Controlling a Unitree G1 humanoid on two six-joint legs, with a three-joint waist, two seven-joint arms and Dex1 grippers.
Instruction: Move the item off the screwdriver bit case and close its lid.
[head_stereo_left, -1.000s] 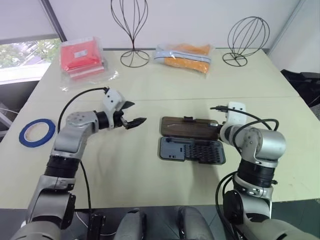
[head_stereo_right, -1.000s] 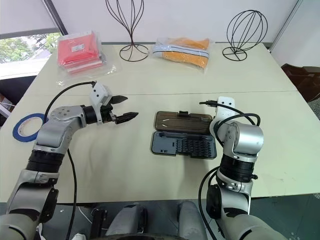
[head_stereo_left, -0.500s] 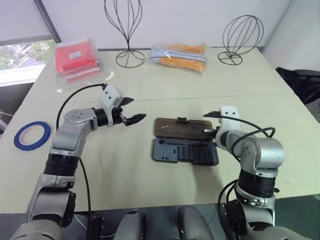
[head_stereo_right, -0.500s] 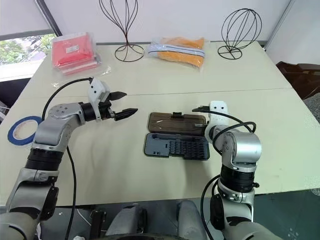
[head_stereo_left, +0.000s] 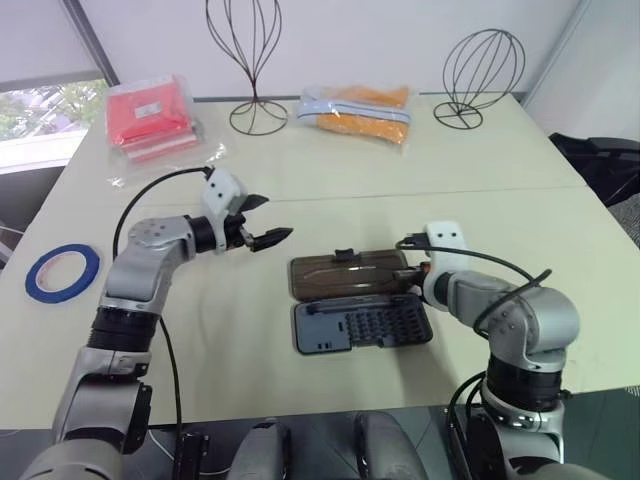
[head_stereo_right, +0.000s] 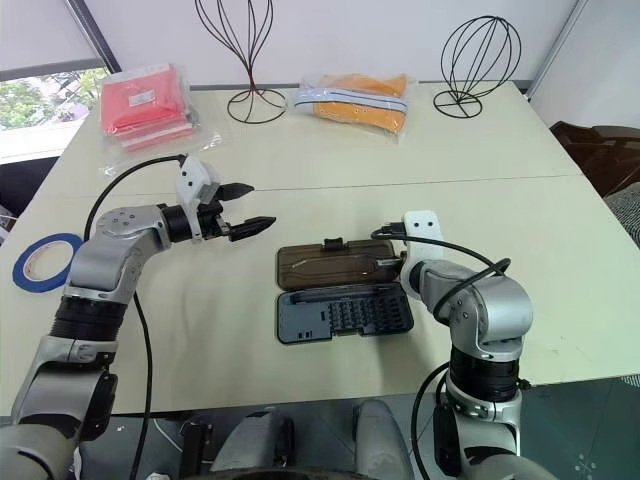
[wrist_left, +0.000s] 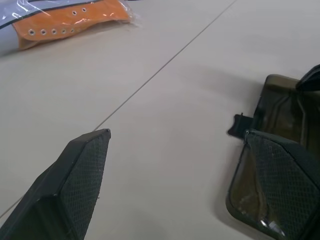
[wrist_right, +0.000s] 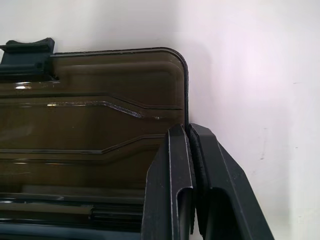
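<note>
The right gripper (wrist_right: 188, 131) is pinched shut on the end rim of the lid (head_stereo_left: 345, 277) of the open screwdriver bit case (head_stereo_left: 365, 325), which lies near the left gripper (head_stereo_left: 277, 216), whose fingers are apart.

The right hand (wrist_right: 189, 129) pinches the smoky brown lid (wrist_right: 100, 100) at its edge, near a corner.

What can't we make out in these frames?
- Right wrist view: the part of the lid rim that the right end effector pinches; its shut fingers cover the contact.
- Eye views: individual bits, too small.
- Left wrist view: most of the lid, behind a finger of the left end effector, cut by the edge.
</note>
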